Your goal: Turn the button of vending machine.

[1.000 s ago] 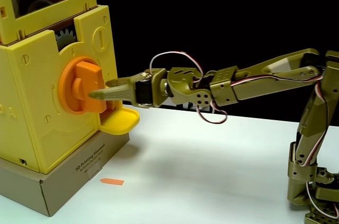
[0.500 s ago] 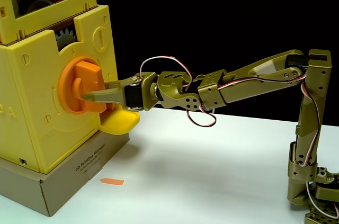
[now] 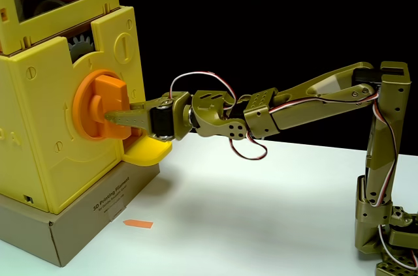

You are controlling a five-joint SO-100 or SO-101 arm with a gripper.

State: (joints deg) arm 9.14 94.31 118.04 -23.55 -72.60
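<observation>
From my fixed view, the big boxy yellow plastic vending machine (image 3: 62, 100) stands on a grey cardboard box (image 3: 78, 220) at the left edge of the white surface (image 3: 248, 211). Its large orange plastic knob with a thick bar handle (image 3: 101, 107) faces right. My olive-green arm's tool (image 3: 116, 117) is clamped on that bar, one finger in front, just above the yellow scoop-shaped tray (image 3: 147, 149).

Large orange plastic knob (image 3: 98, 107): round disc, thick rectangular bar handle standing upright, set in front face of big boxy yellow plastic capsule machine (image 3: 39, 152). Machine upright at left, clear window on top, grey gear visible.
</observation>
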